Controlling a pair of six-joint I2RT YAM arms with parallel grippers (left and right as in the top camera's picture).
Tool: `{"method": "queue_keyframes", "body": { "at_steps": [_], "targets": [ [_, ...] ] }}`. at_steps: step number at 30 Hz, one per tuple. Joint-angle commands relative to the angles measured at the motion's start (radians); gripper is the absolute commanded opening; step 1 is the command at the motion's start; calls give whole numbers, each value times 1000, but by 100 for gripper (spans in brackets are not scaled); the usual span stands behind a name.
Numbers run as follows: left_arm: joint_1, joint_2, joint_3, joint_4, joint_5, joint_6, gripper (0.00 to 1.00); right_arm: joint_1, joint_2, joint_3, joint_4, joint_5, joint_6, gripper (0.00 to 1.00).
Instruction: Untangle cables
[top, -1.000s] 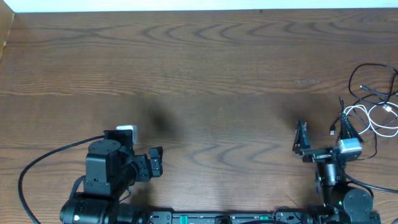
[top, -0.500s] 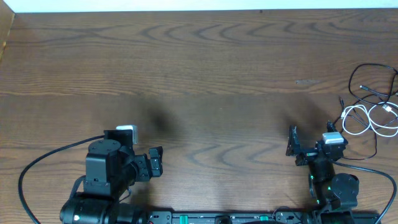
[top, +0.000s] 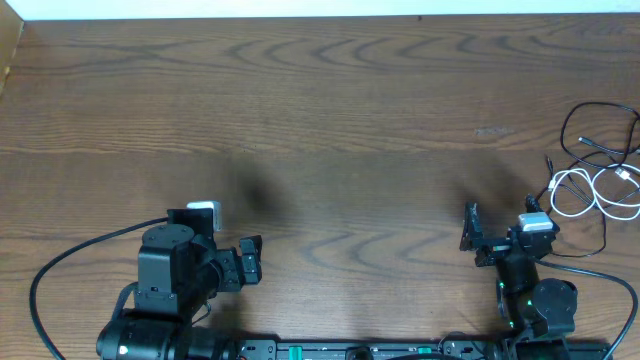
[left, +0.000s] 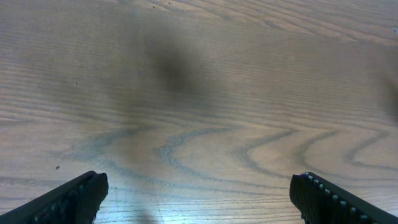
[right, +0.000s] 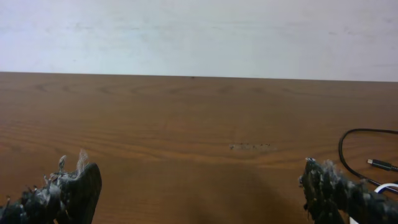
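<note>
Black and white cables (top: 598, 170) lie looped, seemingly tangled, at the table's right edge.

surface: broad brown wood-grain table top (top: 330, 100), spans the view left to right | wall: plain off-white wall (right: 199, 31) just behind the table's far edge | light: even, diffuse; soft blurred shadow patch (top: 262, 192) on the wood, left of centre | grain: curved rings near, straighter lines far

Left arm (top: 170, 268) and right arm (top: 522, 272) are black, jaws ridged.
</note>
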Motion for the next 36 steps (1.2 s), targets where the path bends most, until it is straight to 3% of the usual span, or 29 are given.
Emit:
{"method": "queue_keyframes", "body": {
  "at_steps": [1,14,24,36],
  "targets": [
    [4,-2,-1,0,6,21,98,7,-8,-1,-5,4,-11,99],
    [4,-15,-1,1,6,21,98,7,-8,-2,-5,5,-11,99],
    [4,-160,-56,-17,-21,30,98,7,-8,-1,-5,5,-11,99],
    [4,-481,-466,538,-10,37,98,7,-8,-1,-5,4,-12,99]
  ]
}}
